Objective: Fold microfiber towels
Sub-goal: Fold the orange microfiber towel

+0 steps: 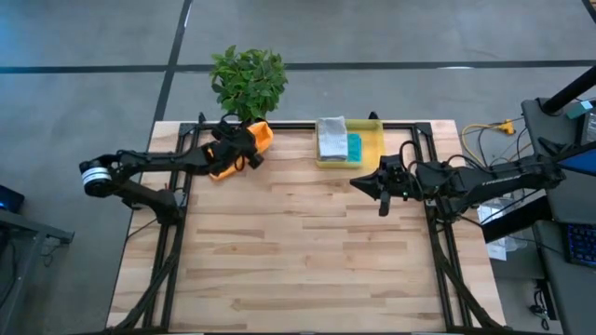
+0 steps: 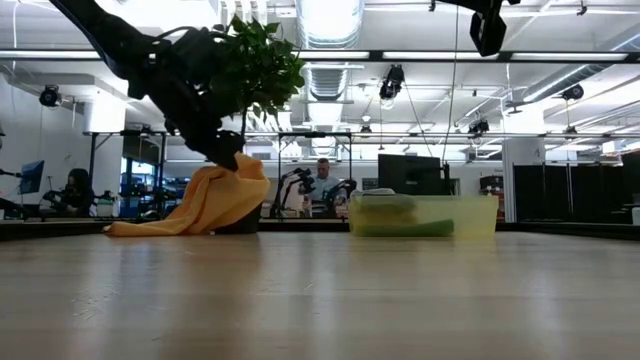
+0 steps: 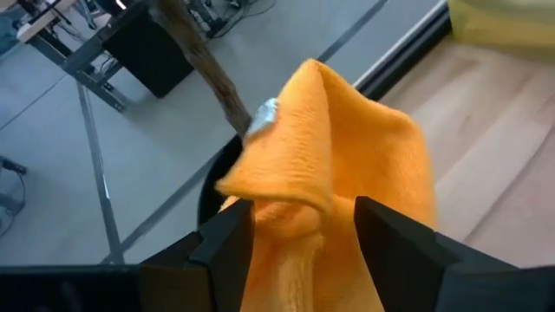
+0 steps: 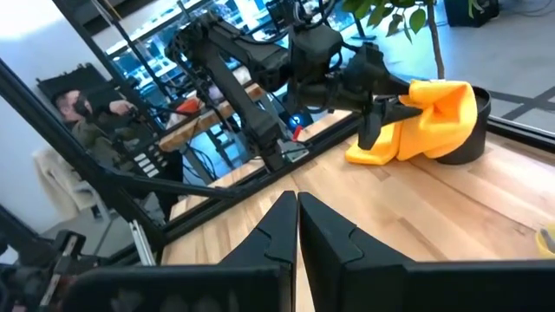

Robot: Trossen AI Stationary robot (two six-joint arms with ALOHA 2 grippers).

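At the far left corner of the table, the orange towel (image 1: 250, 149) hangs bunched up, one end trailing on the wood, likely to be lifted so it can be spread flat for folding. The left gripper (image 3: 303, 227) is closing on a fold of it between its fingers. Grey and teal towels (image 1: 337, 140) sit in the yellow bin (image 1: 372, 152). Nearby, the right gripper (image 1: 384, 183) waits, squeezed tight, holding nothing.
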